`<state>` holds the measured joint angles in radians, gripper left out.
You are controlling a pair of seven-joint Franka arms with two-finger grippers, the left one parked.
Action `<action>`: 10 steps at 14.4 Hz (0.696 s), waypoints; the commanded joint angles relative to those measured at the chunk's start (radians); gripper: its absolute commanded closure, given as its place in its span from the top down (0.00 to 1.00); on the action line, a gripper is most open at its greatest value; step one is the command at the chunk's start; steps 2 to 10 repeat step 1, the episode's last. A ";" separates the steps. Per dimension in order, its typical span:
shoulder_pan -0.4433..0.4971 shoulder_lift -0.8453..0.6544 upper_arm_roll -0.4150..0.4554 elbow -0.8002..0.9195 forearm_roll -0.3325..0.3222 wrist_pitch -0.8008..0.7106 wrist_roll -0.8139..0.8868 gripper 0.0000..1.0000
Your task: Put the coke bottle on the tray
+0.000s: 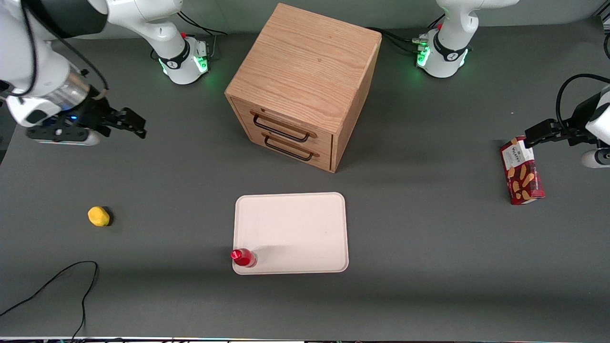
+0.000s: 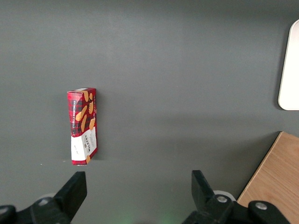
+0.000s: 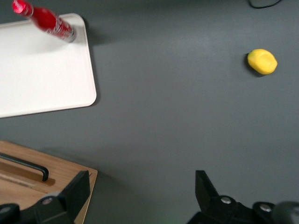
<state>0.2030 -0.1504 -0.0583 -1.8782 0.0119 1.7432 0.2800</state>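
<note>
The small red coke bottle (image 1: 244,257) (image 3: 46,20) stands upright on the cream-white tray (image 1: 295,228) (image 3: 42,74), in the tray's corner nearest the front camera on the working arm's side. My gripper (image 1: 131,125) (image 3: 140,191) hangs open and empty high above the table, toward the working arm's end, well away from the bottle and farther from the front camera than it. Nothing is between its fingers (image 3: 74,191).
A wooden two-drawer cabinet (image 1: 305,85) (image 3: 28,182) stands farther from the front camera than the tray. A yellow lemon-like object (image 1: 98,216) (image 3: 262,61) lies toward the working arm's end. A red cookie box (image 1: 522,177) (image 2: 83,126) lies toward the parked arm's end. A black cable (image 1: 57,286) runs near the table's front edge.
</note>
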 commanded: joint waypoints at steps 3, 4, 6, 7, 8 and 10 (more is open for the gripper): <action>0.003 0.012 -0.009 0.033 -0.009 -0.028 0.004 1.00; 0.003 0.012 -0.009 0.033 -0.009 -0.028 0.004 1.00; 0.003 0.012 -0.009 0.033 -0.009 -0.028 0.004 1.00; 0.003 0.012 -0.009 0.033 -0.009 -0.028 0.004 1.00; 0.003 0.012 -0.009 0.033 -0.009 -0.028 0.004 1.00; 0.003 0.012 -0.009 0.033 -0.009 -0.028 0.004 1.00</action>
